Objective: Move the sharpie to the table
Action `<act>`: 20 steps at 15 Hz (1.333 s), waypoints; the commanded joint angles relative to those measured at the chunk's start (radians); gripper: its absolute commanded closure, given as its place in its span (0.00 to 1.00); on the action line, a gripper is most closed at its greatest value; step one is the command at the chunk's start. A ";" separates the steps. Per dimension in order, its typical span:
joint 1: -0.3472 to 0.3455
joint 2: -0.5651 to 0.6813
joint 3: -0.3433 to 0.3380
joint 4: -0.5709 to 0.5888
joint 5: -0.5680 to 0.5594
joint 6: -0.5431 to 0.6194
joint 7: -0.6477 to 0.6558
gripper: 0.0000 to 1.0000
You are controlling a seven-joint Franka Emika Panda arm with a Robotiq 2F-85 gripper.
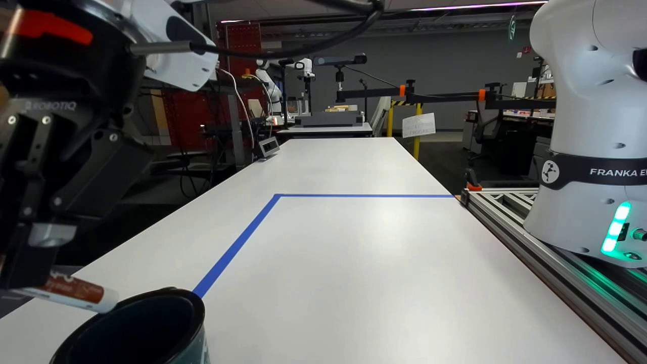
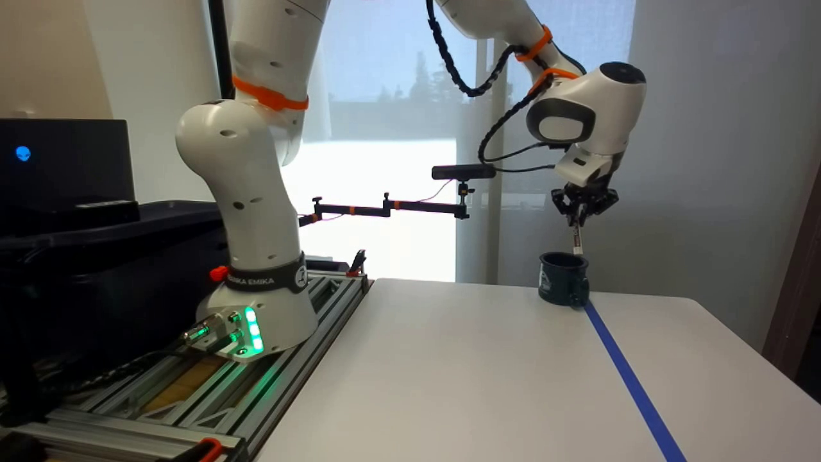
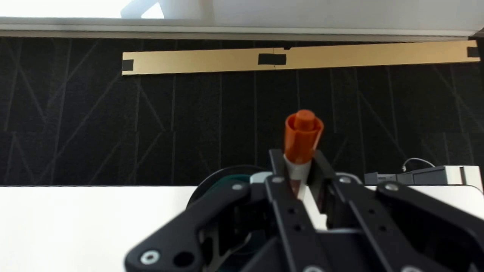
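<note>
The sharpie, with a pale barrel and red-orange parts, is held between my gripper's fingers. It shows in both exterior views (image 1: 76, 293) (image 2: 577, 242), tilted, with its white end close to the rim of a dark mug (image 2: 557, 282). I cannot tell if it touches the rim. In the wrist view the sharpie's orange end (image 3: 302, 141) points up toward the camera. My gripper (image 3: 298, 166) is shut on it, above the table's far part; it also shows in an exterior view (image 2: 579, 219). The white table (image 1: 354, 253) lies below and also shows in another exterior view (image 2: 481, 378).
The mug (image 1: 194, 344) stands upright on the table beside the blue tape line (image 1: 237, 242); part of it is hidden behind the gripper in the wrist view (image 3: 227, 175). The table's edge (image 3: 94, 185) is close to the gripper, with dark floor beyond. A rail (image 2: 321, 340) carries the robot base.
</note>
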 commanded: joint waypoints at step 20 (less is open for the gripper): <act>-0.083 -0.219 -0.104 -0.453 -0.188 0.299 0.022 0.95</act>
